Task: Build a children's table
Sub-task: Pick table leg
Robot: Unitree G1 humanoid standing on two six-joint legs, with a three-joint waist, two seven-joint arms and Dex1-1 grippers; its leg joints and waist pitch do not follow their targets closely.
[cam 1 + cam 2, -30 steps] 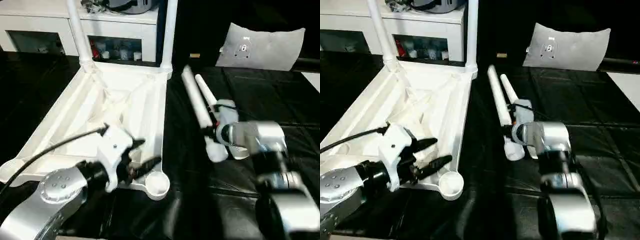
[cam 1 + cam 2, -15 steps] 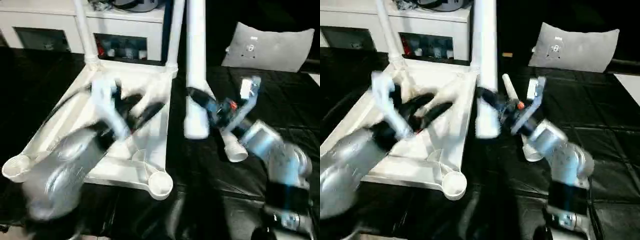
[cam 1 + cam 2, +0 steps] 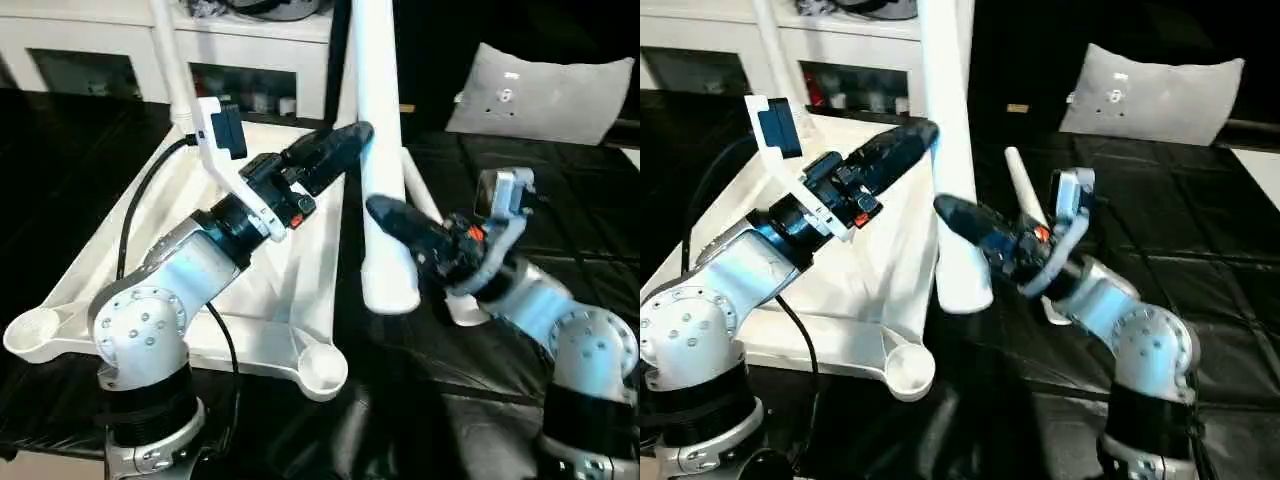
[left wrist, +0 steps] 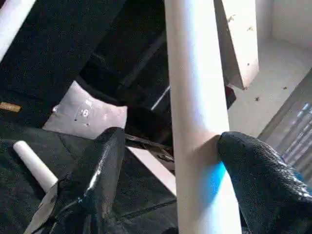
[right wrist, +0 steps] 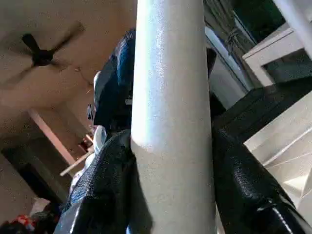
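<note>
I see two legs (image 3: pixel 170 70) seated upper left, right tool (image 3: pixel 400 222) clamping third leg (image 3: pixel 378 150) mid-frame, left tool (image 3: pixel 345 145) open around it, fourth leg (image 3: pixel 1025 195) on surface (image 3: pixel 560 220).

Table top (image 3: pixel 240 300): white throughout, ribbed underside. Raised leg (image 3: pixel 378 150): plain white, as is the loose leg (image 3: pixel 1022 192) on the counter. Counter (image 3: pixel 520 180): black mat, faint grid of seams. Left hand (image 3: pixel 345 140) and right hand (image 3: pixel 385 212): black fingers, each with small red-orange marks behind them. Forearms (image 3: pixel 190 275): silver; black cable on the left one. Cushion (image 3: pixel 545 95) at the counter's far edge: light grey. Cabinet (image 3: pixel 120 40) beyond the far edge: white.
</note>
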